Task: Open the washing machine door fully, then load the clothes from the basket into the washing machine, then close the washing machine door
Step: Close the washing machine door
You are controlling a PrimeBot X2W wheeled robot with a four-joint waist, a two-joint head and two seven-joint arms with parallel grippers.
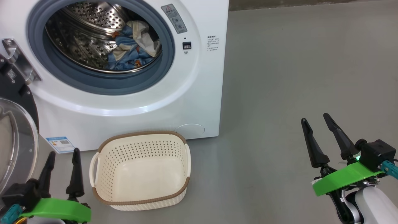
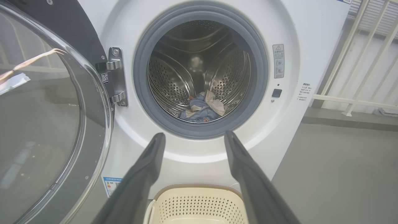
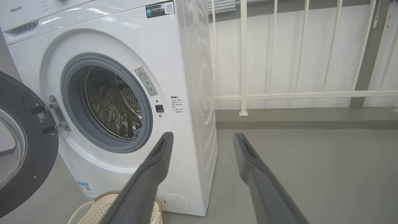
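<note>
Smooth grey floor (image 1: 279, 77) below left gripper (image 1: 63, 152) and right gripper (image 1: 314, 117), both spread apart and empty, white railing (image 3: 295, 95) ahead of the right gripper

Washing machine door (image 1: 18, 137) cut off by the head view's left edge. Basket (image 2: 199, 208) cropped at the bottom of the left wrist view. Clothes (image 3: 136, 133) mostly hidden behind the gasket (image 3: 148, 118) in the right wrist view. Warning label (image 1: 174, 18) print too small to read.
</note>
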